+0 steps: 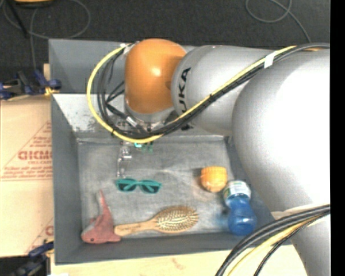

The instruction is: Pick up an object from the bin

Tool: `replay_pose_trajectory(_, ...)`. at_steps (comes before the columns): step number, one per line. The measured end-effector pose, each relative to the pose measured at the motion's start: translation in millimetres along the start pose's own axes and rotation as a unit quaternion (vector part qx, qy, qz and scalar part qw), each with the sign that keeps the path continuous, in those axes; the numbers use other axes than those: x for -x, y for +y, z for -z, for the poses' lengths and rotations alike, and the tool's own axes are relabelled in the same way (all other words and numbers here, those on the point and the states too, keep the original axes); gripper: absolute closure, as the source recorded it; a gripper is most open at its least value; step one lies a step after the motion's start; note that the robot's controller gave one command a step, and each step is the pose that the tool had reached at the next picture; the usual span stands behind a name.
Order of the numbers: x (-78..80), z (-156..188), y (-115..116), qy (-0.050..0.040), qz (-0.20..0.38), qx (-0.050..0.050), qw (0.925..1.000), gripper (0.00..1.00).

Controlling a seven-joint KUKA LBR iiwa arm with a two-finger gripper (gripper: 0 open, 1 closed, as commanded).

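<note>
Camera view. The gripper (125, 161) hangs below the orange wrist cover, low over the rear-left part of the bin (65, 171) floor. Whether it is open or closed cannot be told from this angle; nothing is seen held in it.

Nearest item: the teal sunglasses (138, 185), lying flat on the floor just in front of the gripper, apart from everything else. These are judged the likeliest target.

Handling, sunglasses:
- Light, thin, stiff plastic; likely smooth and prone to slip.
- They lie low on the floor, so there is little height to grip.
- Best hold: across the bridge between the lenses, or across one lens rim. Avoid the lens faces.
- Whether the arms are folded cannot be told.

Other items, all well apart from the gripper:
- Wooden brush (161, 222), front centre: rigid, take it by the handle.
- Pink toy (100, 226), front-left corner, touching the brush handle tip: it looks soft.
- Orange ball (214, 178), right of centre: rounded, may roll.
- Blue bottle (238, 209), front right, on its side, just beside the ball: heavier, may roll.
</note>
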State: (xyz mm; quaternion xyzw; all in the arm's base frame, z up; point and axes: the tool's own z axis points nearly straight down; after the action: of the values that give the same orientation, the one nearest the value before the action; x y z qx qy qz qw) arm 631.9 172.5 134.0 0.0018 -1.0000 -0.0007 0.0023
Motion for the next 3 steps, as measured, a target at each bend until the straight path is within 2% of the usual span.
replay_pose_trajectory(1, 2.0, 5.4, -0.4, -0.004, -0.001, 0.001, 1.0, 0.0)
replay_pose_trajectory(2, -11.4, -6.3, -24.1, -0.0061, 0.068, 0.0, 0.9976, 0.0)
replay_pose_trajectory(3, -23.0, -16.5, -52.8, -0.0026, 0.23, -0.003, 0.9732, 0.0)
